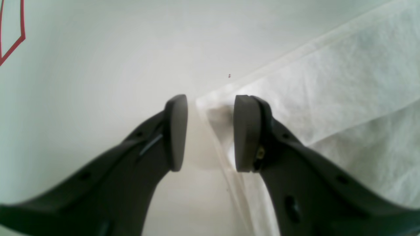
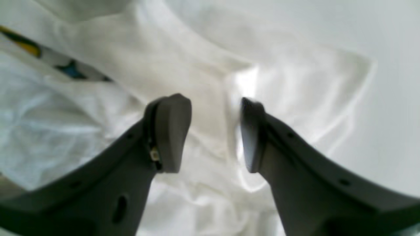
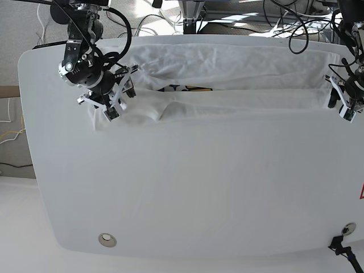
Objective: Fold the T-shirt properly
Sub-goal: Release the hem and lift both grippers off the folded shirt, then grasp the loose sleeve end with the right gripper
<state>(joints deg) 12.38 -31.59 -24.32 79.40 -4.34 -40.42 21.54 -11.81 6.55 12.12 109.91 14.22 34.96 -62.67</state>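
Note:
The white T-shirt (image 3: pixel 227 99) lies as a long folded band across the far part of the table, with a strip of its colourful print (image 3: pixel 185 88) showing in the fold. My right gripper (image 3: pixel 114 105) hovers at the band's left end, over the sleeve. In the right wrist view it (image 2: pixel 215 101) is open above rumpled cloth (image 2: pixel 82 124), with nothing clamped. My left gripper (image 3: pixel 344 108) is at the band's right end. In the left wrist view it (image 1: pixel 210 101) is open, and a hem corner of the shirt (image 1: pixel 344 82) lies loose between its fingers.
The white table (image 3: pixel 199 187) stretches toward the near edge, with a round metal fitting (image 3: pixel 106 239) at the front left. A red marking (image 1: pixel 13 39) sits on the surface by the right edge. Cables and stands crowd the space behind the table (image 3: pixel 227 17).

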